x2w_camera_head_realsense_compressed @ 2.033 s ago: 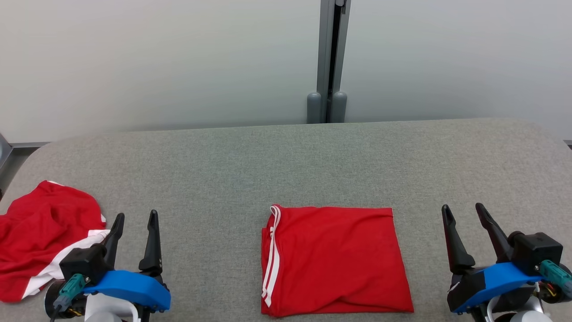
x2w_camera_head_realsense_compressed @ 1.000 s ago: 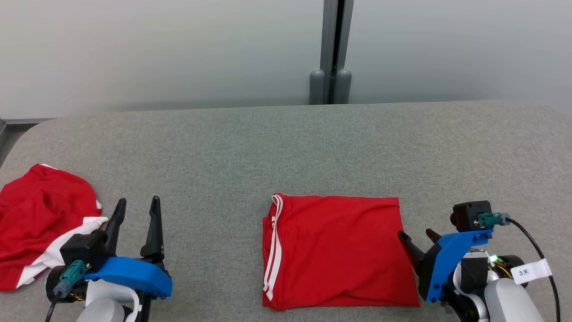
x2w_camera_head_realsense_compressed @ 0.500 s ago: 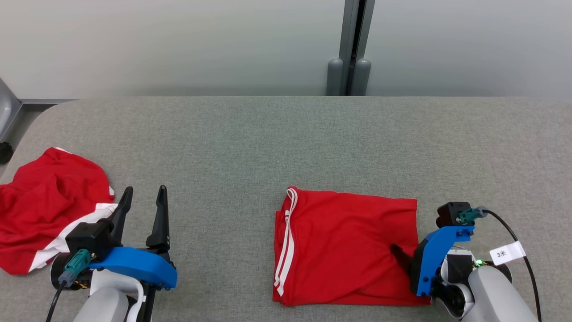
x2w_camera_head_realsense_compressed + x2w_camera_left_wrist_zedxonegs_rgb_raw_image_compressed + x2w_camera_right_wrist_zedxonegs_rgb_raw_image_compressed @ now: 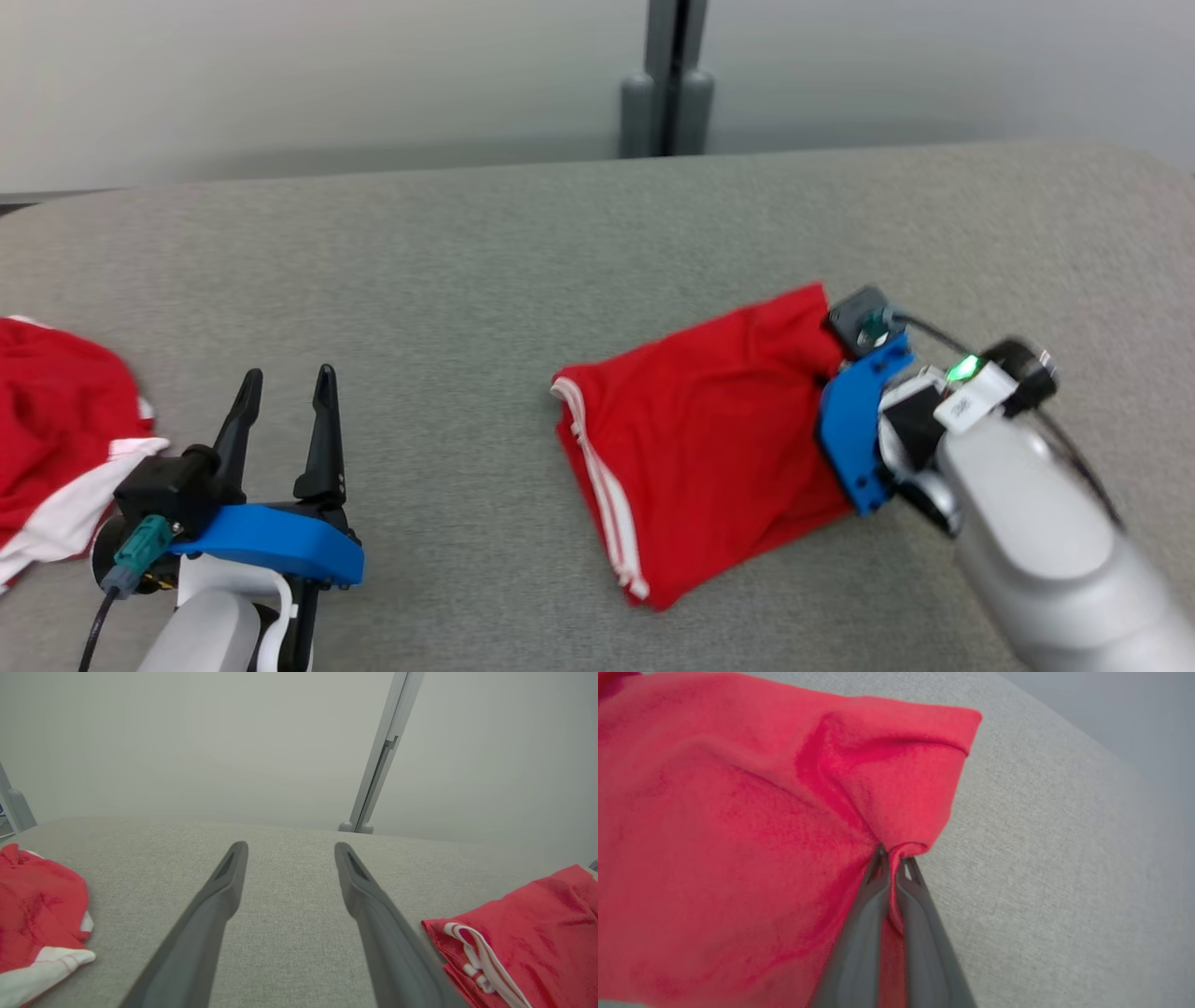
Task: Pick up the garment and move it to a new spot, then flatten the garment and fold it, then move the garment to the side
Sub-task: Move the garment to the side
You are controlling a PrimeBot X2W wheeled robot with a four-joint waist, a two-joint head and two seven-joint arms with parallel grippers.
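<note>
The right pincer pinches a fold at the edge of the folded red garment, which spreads ahead and to its left across the surface, while the left pincer, spread wide, hangs well apart.

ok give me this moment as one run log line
step: move aside | right end effector: shut on folded garment edge | left end effector: open, empty | crumpled garment: left on table
</note>
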